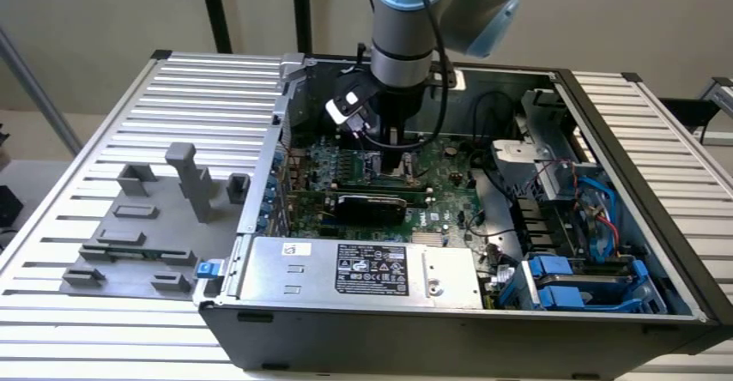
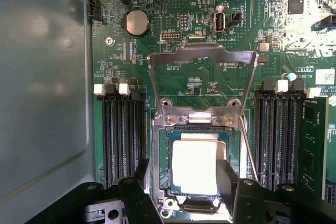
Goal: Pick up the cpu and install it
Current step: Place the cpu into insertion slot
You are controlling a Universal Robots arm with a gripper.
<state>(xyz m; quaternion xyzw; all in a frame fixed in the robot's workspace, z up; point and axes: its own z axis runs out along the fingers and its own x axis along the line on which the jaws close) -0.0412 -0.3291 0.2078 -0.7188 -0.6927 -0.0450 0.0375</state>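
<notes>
cpu (image 2: 195, 163) sits square in the open socket (image 2: 157, 150) at the motherboard's (image 1: 452, 196) far end, load plate (image 2: 202, 53) hinged up. gripper (image 2: 186, 182) claw spread, straddling the chip, no pinch evident. I'd move purely vertical: side load risks bent pins

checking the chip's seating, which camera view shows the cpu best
The wrist view: the cpu lies in plain sight, pale top up, in the socket, flanked by the claw. In the exterior view the arm stands over that spot on the motherboard, hiding it.
</notes>
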